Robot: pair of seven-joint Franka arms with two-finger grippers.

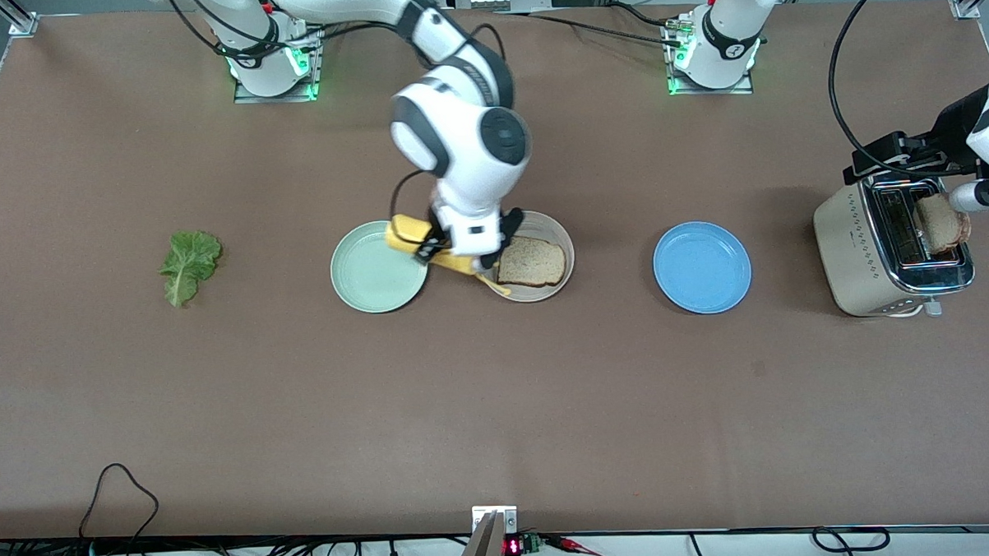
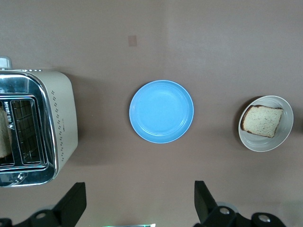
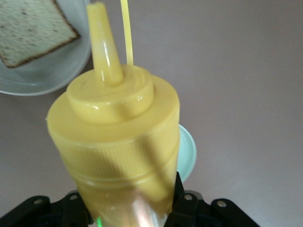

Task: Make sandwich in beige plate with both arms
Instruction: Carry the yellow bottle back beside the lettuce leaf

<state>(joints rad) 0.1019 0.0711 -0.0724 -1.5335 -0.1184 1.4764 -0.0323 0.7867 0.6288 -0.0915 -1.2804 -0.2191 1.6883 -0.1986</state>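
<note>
So far one brown toast slice [image 1: 531, 262] lies in the round beige plate [image 1: 565, 244]; right gripper [image 1: 461, 258] fingers pinch a yellow squeeze bottle [image 1: 411, 236], left gripper [image 2: 137, 208] fingers spread; green lettuce leaf [image 1: 188, 264] and toaster's slice [image 1: 941, 223] remain.

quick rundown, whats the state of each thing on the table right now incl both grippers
beige plate: one bread slice lying flat on it, no lettuce
mustard bottle: tilted, nozzle toward that plate
right gripper: shut on the bottle
lettuce leaf: lying loose toward the right arm's end
mint green plate: empty
blue plate: empty
toaster: second slice sticking up from a slot
left gripper: open, holding nothing
</note>
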